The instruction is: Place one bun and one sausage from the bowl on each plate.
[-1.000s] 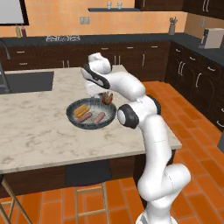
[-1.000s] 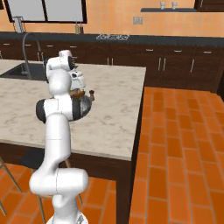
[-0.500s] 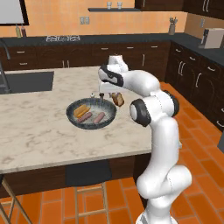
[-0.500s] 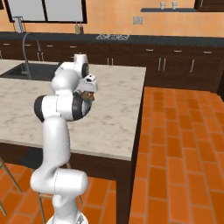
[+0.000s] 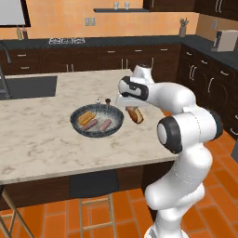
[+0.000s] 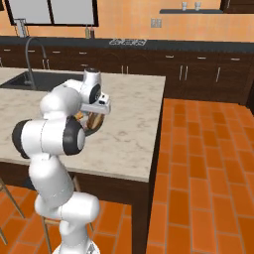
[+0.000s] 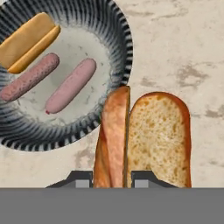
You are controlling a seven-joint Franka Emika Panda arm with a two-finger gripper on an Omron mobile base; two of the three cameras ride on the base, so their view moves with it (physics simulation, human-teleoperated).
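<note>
The end effector (image 7: 112,183) grips a bun (image 7: 144,135) just right of the dark bowl (image 5: 80,130) on the counter (image 5: 42,144). One bun and two sausages (image 7: 70,85) wait inside, no plate is filled yet

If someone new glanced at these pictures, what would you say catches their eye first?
Probably the split hot dog bun held in the shut gripper, hanging over the marble counter just right of the dark bowl. Next, the bowl's contents: a second bun and two pink sausages.
</note>
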